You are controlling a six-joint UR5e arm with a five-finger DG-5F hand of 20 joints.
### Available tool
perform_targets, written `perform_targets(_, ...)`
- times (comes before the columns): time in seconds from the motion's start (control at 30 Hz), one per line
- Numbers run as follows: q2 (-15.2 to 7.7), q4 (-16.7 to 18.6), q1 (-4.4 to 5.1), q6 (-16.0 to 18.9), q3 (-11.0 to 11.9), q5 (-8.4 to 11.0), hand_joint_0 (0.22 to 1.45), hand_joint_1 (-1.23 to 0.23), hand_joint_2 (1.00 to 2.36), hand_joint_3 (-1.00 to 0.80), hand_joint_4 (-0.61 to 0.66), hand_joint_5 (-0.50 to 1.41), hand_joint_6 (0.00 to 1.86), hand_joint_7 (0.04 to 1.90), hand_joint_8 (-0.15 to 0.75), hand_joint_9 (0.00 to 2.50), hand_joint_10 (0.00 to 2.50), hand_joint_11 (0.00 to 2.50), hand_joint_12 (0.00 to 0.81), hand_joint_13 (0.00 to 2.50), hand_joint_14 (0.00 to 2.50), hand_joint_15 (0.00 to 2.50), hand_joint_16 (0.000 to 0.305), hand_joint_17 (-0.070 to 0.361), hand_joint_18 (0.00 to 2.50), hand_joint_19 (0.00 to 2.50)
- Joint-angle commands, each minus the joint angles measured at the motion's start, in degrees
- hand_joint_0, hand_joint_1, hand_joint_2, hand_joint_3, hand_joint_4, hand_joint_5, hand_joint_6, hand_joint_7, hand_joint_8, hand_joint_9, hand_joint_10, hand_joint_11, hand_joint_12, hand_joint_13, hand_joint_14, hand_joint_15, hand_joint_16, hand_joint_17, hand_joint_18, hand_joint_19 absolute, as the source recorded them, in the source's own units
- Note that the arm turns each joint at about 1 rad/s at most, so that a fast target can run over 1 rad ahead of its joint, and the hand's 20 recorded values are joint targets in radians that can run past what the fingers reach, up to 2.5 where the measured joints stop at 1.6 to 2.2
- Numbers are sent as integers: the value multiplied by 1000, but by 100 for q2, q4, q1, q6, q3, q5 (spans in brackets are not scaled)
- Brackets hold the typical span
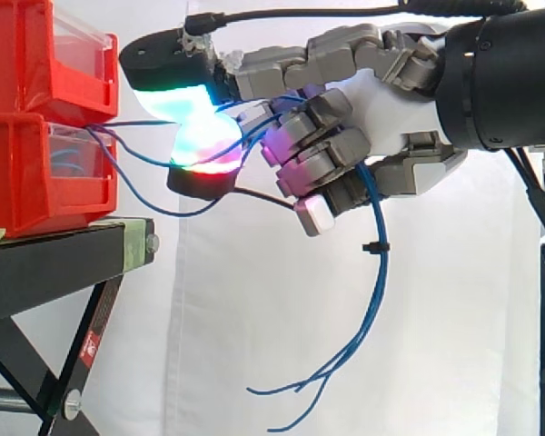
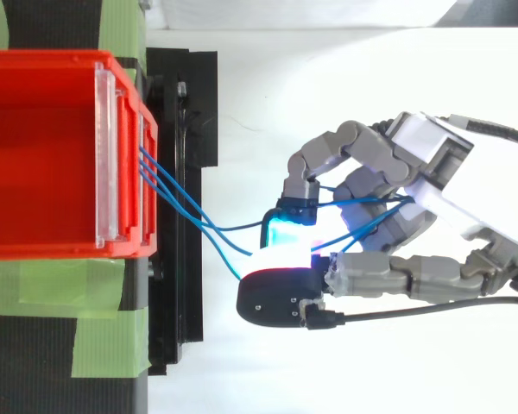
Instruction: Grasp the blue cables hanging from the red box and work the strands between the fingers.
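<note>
The hand (image 1: 381, 109) has grey segmented fingers on a white palm shell, its thick, black-backed fingertip pads (image 1: 177, 102) glowing cyan, green, red and magenta, one plain white; the arm (image 1: 500, 73) is a matte black cylinder at the wrist.

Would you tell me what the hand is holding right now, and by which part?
The hand is shut on the blue cables, its fingers curled round them partway along, between the red box and the stretch that hangs free.
</note>
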Motion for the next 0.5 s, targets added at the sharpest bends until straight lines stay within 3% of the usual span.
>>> perform_targets(0.0,0,0,-1,0,-1,-1,1165,-646,1113,209,271,-116,1519,986,545,1326,2500,2500,672,1690,2500,1934,201,151,1950,713)
perform_targets(0.47,0,0,-1,0,-1,-1,1174,-647,1094,212,268,-117,1520,985,545,1326,2500,2500,672,1690,2500,1934,201,151,1950,713)
